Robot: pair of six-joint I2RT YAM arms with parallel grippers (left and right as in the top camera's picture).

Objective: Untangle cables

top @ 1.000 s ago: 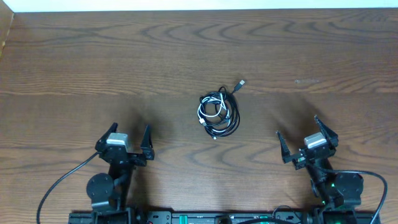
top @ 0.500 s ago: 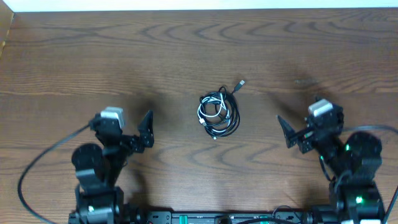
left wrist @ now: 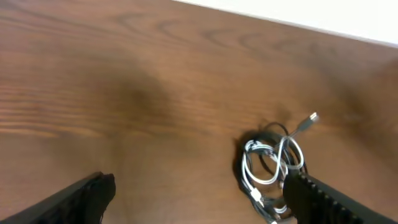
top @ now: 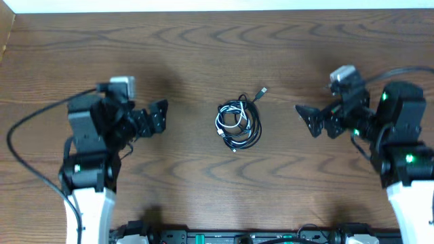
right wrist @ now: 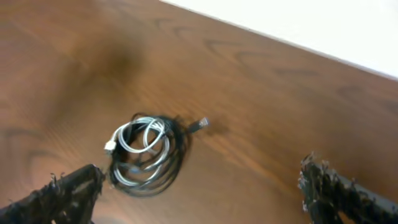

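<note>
Cables [top: 237, 125] in one small tangled coil approx mid-table, flat on the wood, nothing touching them. White cable [top: 226, 120] loops on the coil's left side, wound thru the black cables [top: 252, 134], which make the outer ring & the right/near part. One black lead runs out far-right of the coil & ends in a small plug [top: 263, 89] lying on the table. A white plug end [top: 221, 135] sits at the coil's near-left edge. Can't tell how many separate black cords are in the bundle.

L gripper [top: 145, 116] is left of the coil, well apart, about level w/ it & pointing twd it. Its jaws are wide open, nothing btwn them. In the L wrist view its fingertips [left wrist: 99, 186] show at the bottom corners w/ bare table btwn, and the coil shows just past the right-hand one. R gripper [top: 323, 116] is right of the coil, also well apart & facing it, jaws spread wide & empty. In the R wrist view the coil lies near the left-hand fingertip [right wrist: 81, 183], not touched.

Table [top: 203, 41] is dark brown wood grain, w/ a white strip [top: 203, 5] along the far edge. Thick black cord [top: 30, 132] arcs off the L arm on the left; another [top: 407, 70] leaves the R arm at far right. Black rail [top: 237, 237] runs along the near edge.
</note>
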